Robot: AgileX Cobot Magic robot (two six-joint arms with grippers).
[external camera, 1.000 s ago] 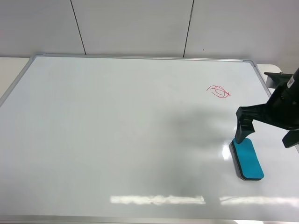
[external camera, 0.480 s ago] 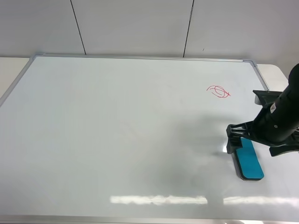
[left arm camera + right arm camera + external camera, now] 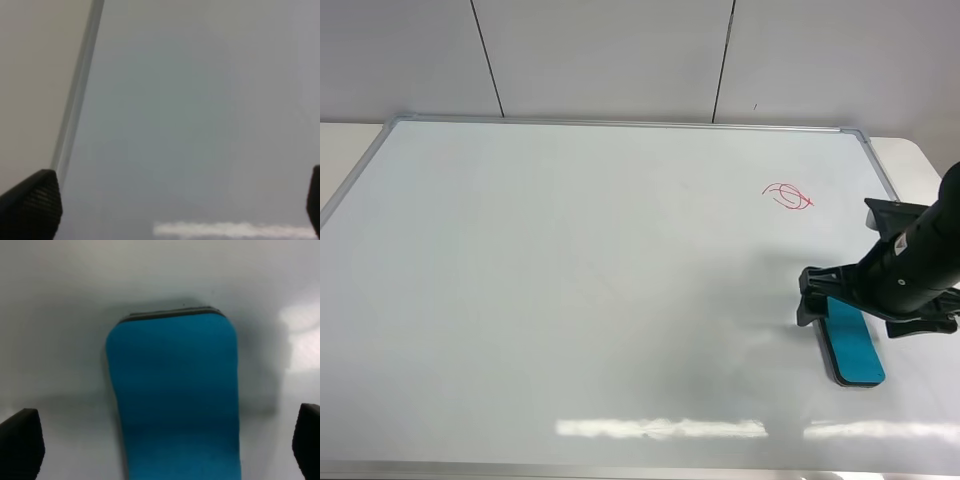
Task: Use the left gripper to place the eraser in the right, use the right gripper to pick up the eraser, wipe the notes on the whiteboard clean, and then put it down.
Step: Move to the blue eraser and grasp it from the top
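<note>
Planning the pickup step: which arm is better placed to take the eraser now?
Right. The right pincer, open, straddles the eraser on the whiteboard; the left pincer faces only bare board beside the frame.

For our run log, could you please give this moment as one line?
black right gripper: open, straddling teal black-based eraser | eraser: flat on glossy white whiteboard | red scribbled notes: unwiped | left gripper: open

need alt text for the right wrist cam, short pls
A teal eraser with a thin black base lies flat on the glossy whiteboard, filling the middle of the picture. The right tool is open, its two black fingertips at either side of the eraser, clear of it.
</note>
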